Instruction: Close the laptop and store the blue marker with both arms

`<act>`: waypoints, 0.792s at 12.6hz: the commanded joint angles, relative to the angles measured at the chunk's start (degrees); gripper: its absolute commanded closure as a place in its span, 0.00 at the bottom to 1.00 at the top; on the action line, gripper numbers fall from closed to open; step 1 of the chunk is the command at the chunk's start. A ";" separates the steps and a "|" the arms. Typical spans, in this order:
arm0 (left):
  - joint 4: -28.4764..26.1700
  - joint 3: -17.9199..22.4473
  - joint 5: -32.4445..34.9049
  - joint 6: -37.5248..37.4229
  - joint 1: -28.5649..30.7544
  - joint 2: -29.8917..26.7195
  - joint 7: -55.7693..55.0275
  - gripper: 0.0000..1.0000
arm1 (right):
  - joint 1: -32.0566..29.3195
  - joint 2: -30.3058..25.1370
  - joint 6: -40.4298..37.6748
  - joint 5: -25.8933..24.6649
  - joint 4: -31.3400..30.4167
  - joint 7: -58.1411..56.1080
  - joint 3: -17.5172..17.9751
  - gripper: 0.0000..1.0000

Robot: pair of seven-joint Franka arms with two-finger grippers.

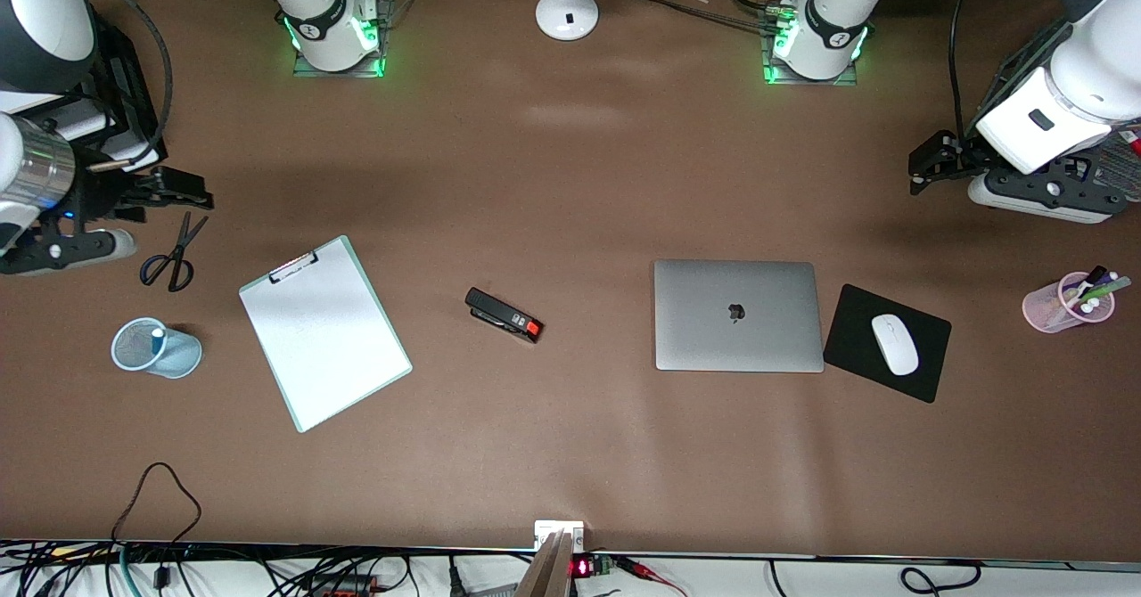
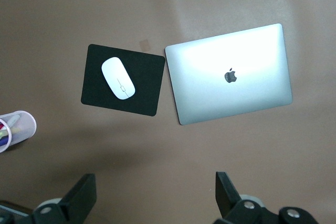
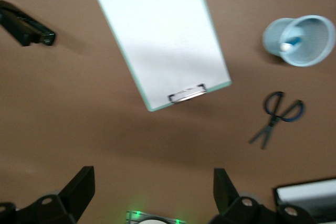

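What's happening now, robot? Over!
Left gripper open, up over bare table near the pink cup. Right gripper open, over bare table. Laptop shut. Blue marker in the blue cup.

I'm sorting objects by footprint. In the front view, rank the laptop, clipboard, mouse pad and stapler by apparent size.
Largest to smallest:
1. clipboard and laptop, too alike to rank
2. mouse pad
3. stapler
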 commanded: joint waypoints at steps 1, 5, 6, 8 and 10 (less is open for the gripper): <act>1.99 -0.34 1.15 -1.37 0.07 0.72 0.46 0.00 | -0.50 -3.05 0.23 -2.67 -1.39 1.21 0.06 0.00; 1.90 -0.34 1.15 -1.37 0.07 0.72 0.46 0.00 | -2.00 -3.67 1.03 -7.42 -0.60 2.69 -0.20 0.00; 1.99 -0.34 1.15 -1.37 0.07 0.81 0.46 0.00 | -2.09 -3.59 0.77 -7.24 0.71 4.36 -0.20 0.00; 1.99 -0.34 1.15 -1.37 0.07 0.81 0.46 0.00 | -1.83 -4.28 0.33 -6.98 0.98 6.56 -0.03 0.00; 1.99 -0.34 1.15 -1.37 0.07 0.81 0.54 0.00 | -2.53 -4.73 0.59 -3.40 0.20 6.39 -0.46 0.00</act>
